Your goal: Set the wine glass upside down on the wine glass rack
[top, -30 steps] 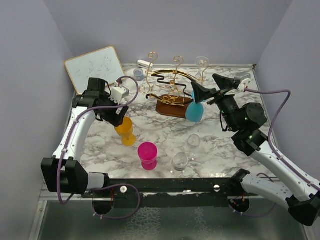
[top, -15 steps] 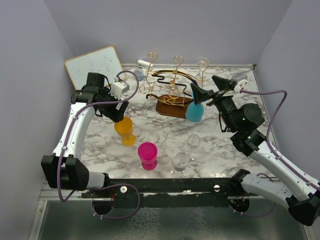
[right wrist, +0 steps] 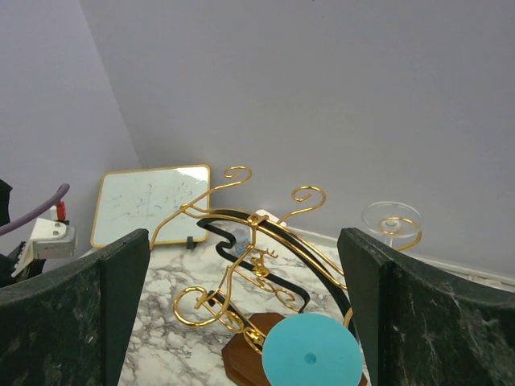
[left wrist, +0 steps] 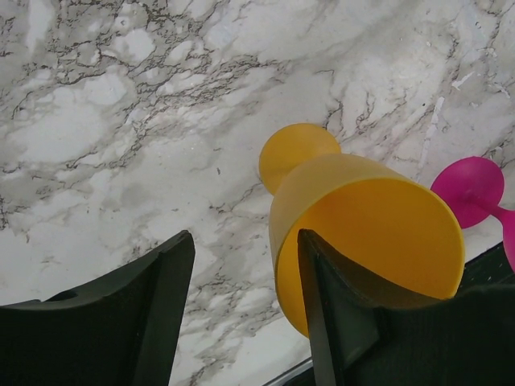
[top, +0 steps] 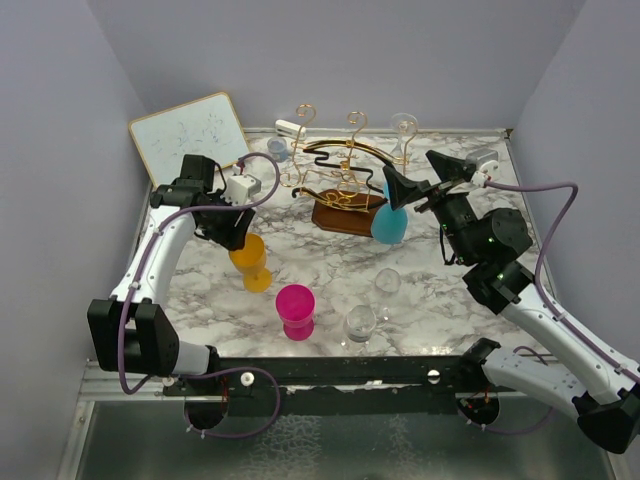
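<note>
The gold wire wine glass rack (top: 340, 170) stands on its brown wooden base (top: 345, 215) at the back centre; it also shows in the right wrist view (right wrist: 257, 249). A teal wine glass (top: 389, 222) hangs upside down on its right side, its round foot (right wrist: 311, 352) facing up. My right gripper (top: 425, 178) is open and empty just above that foot, jaws wide apart (right wrist: 244, 265). A clear glass (top: 404, 128) hangs at the rack's far right. My left gripper (top: 235, 230) is open (left wrist: 245, 314) over an orange wine glass (left wrist: 362, 233), whose bowl lies by the right finger.
A pink glass (top: 295, 310) and two clear glasses (top: 360, 322) (top: 387, 283) stand at the table's front middle. A whiteboard (top: 188, 135) leans at the back left. A small bluish glass (top: 278, 150) and a white object (top: 288, 127) lie behind the rack.
The left arm has shifted slightly while its open gripper stays over the orange glass. The right gripper and the teal glass have hardly moved.
</note>
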